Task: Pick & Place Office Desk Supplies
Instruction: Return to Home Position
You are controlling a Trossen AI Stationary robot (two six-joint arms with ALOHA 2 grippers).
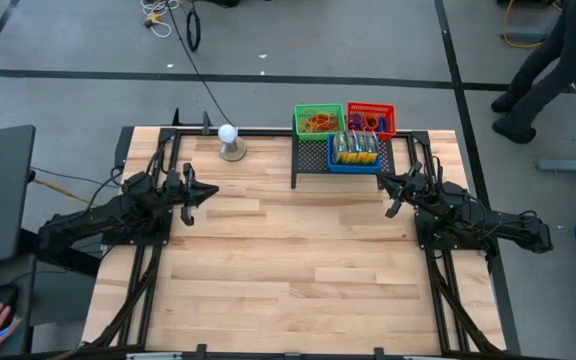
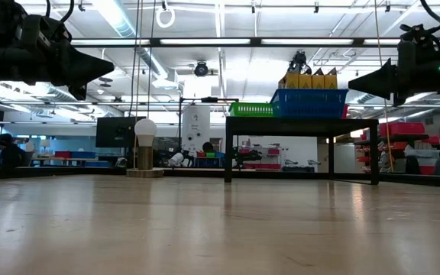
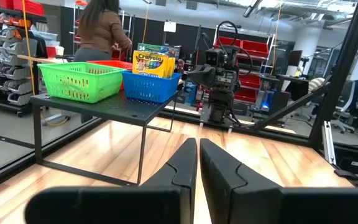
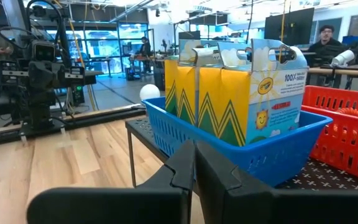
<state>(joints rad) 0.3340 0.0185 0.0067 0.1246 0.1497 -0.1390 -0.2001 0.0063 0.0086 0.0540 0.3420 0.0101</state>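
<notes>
- Sorting looks done: no loose supplies show on the desk (only the white ball stands there).
- Three bins sit on the black rack:
  - the green bin holds the rubber bands;
  - the red bin holds the coloured loops;
  - the blue bin holds the crayon boxes, seemingly four.
- The left end effector and the right end effector hover well apart over the desk, fingers pressed together, holding nothing.

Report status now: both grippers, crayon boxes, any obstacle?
Left gripper shut, empty, at left. Right gripper shut, empty, beside black mesh rack. Yellow cardboard crayon boxes standing in blue plastic basket. No obstacle seen.
</notes>
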